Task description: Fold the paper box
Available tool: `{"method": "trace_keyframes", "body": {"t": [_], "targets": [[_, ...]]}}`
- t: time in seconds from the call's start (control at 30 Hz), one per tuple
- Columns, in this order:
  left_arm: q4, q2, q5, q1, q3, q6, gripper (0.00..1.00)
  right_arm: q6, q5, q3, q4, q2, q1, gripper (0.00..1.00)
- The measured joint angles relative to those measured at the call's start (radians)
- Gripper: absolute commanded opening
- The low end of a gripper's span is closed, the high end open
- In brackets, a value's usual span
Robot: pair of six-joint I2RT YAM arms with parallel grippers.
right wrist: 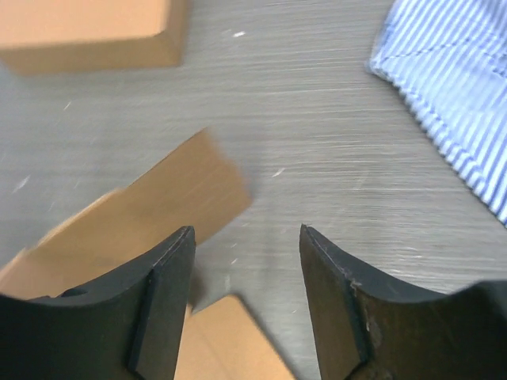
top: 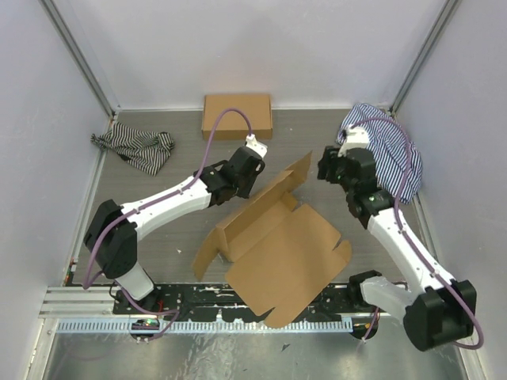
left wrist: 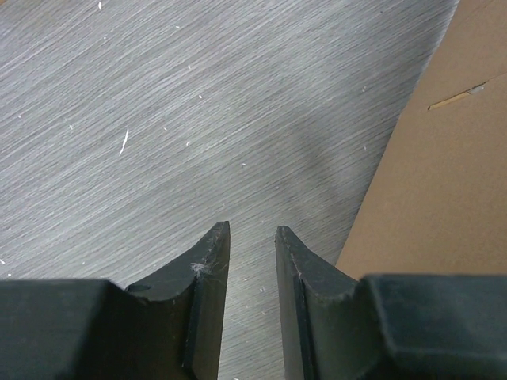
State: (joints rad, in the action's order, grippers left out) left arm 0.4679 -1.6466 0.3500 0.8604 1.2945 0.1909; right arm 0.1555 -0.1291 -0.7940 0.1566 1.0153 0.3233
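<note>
Scanning from my left, I see a black-and-white striped cloth (top: 135, 148) crumpled at the far left of the table (top: 158, 229), well apart from everything else. The left arm reaches up and inward from its base. The left gripper (top: 240, 176) hangs over bare tabletop just beside the far-left edge of the paper box (top: 281, 249). On its wrist camera the fingers (left wrist: 207, 261) stand a narrow gap apart with only table surface showing between them, and the brown card runs along the right side of that view without touching them.

Behind that gripper, against the back wall, sits a closed cardboard box (top: 237, 115). The paper box itself lies part-unfolded in the middle of the table. Its broad panel is flat and reaches the rail at the arm bases, a side wall stands up on the left, and a raised flap (top: 295, 176) tilts up toward the far right.

The right gripper (top: 329, 168) hovers just to the right of that flap. Its jaws are spread fairly wide and hold nothing; on its wrist view the flap sits beyond the left finger, slightly blurred. A blue-striped cloth (top: 392, 150) is bunched in the far right corner.
</note>
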Motion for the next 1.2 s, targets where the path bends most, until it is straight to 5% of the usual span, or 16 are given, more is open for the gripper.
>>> {"method": "trace_keyframes", "body": {"t": [0.23,0.63,1.2], "targets": [[0.018,-0.008,0.008,0.000,0.023,-0.003,0.36,0.113,0.064,-0.126,-0.090,0.263,-0.264,0.47],[0.057,-0.021,0.019,0.000,0.052,-0.003,0.34,0.150,0.349,-0.226,-0.254,0.679,-0.289,0.42],[0.150,-0.079,0.054,0.000,0.122,0.027,0.34,0.169,0.567,-0.166,-0.351,0.708,-0.286,0.40]]}}
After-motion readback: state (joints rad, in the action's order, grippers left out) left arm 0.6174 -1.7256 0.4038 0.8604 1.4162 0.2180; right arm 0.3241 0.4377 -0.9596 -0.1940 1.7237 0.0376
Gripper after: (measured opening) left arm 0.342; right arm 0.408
